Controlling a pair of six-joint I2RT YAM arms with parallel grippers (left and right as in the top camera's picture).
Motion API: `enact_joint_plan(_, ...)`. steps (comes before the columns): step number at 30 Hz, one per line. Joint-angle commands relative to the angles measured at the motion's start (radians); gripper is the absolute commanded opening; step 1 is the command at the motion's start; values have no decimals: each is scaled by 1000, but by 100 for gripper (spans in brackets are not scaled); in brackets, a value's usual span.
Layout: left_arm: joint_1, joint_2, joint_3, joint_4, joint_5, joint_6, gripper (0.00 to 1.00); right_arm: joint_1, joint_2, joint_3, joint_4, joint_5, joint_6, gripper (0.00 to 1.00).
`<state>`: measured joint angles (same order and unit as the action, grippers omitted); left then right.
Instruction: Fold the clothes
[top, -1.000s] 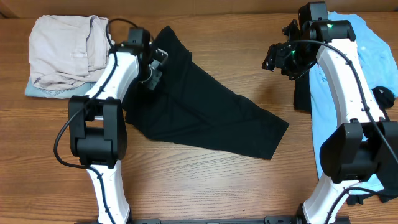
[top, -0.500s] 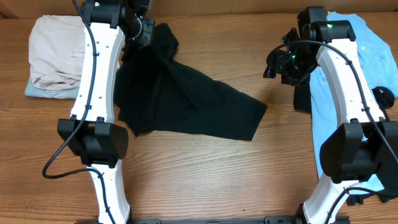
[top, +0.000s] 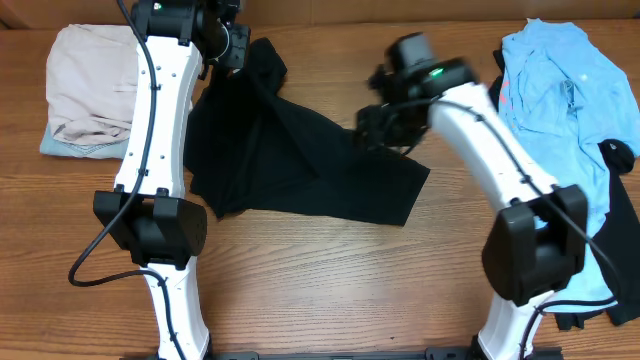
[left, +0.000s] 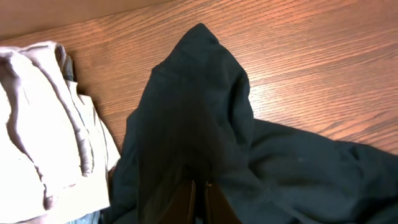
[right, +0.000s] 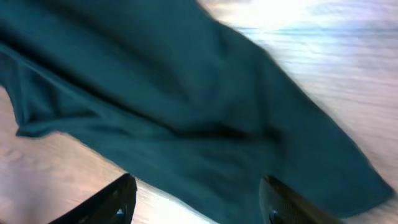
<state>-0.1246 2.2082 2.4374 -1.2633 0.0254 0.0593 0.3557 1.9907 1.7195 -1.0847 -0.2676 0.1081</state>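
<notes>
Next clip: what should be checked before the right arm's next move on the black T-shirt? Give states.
1. Grip of left fingers on black T-shirt: ok, pinching raised cloth.
2. Opening of right fingers: ok, apart.
3. Cloth between right fingers: not ok, none pinched.
4. T-shirt flat: not ok, bunched.
5. T-shirt clear of beige garment: cannot tell.
6. T-shirt apart from light blue shirt: ok.

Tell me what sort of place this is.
Most likely a robot lab or test bench for laundry folding, not a home: a left arm and right arm standing at a wood table, with a black T-shirt, a light blue shirt and a folded beige garment laid out.
</notes>
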Motion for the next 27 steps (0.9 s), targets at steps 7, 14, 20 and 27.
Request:
enact_joint_plan(7, -34, -15, 243, -59, 9, -50, 4, 83, 10, -96, 161, 64, 19, 66)
enact_joint_plan(14, -83, -15, 348, -60, 8, -57, 4, 150, -69, -82, 227, 5, 4, 67)
enact_joint_plan(20, -105, -16, 349, -50, 8, -85, 4, 241, -52, -82, 377, 111, 64, 68)
enact_joint_plan(27, -108, -19, 379, -82, 12, -125, 4, 272, -29, -82, 573, 409, 223, 70)
